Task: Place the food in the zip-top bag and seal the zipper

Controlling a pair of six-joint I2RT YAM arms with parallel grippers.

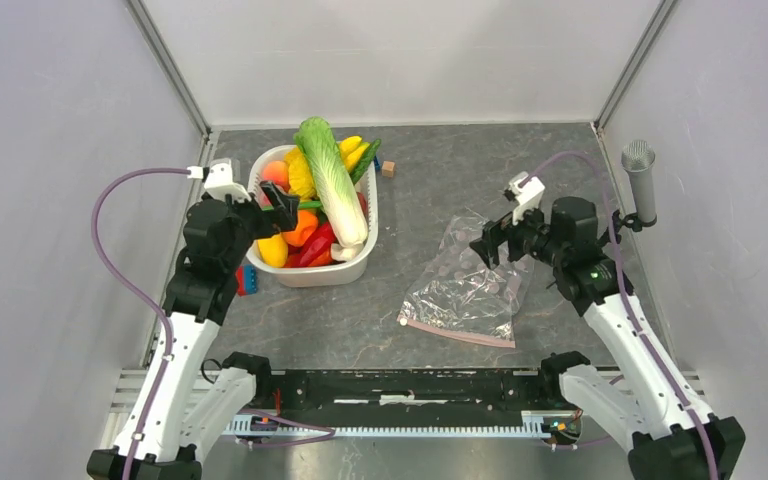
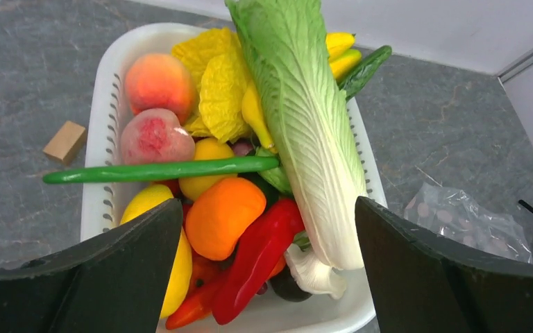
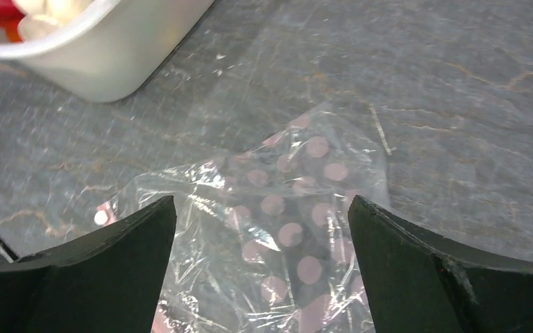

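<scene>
The food lies heaped in a white tub: a long napa cabbage, yellow bananas, an orange pepper, a red pepper and peaches. My left gripper is open and empty, hovering over the tub's left side; in the left wrist view its jaws straddle the orange pepper and red pepper. The clear zip-top bag lies flat and empty, with its pink zipper along the near edge. My right gripper is open above the bag's far end.
A small wooden block lies right of the tub, by its back-right corner; another is seen left of the tub in the left wrist view. A blue block sits by the tub's near-left corner. A grey microphone stands at the right wall. Walls close in the left, right and back.
</scene>
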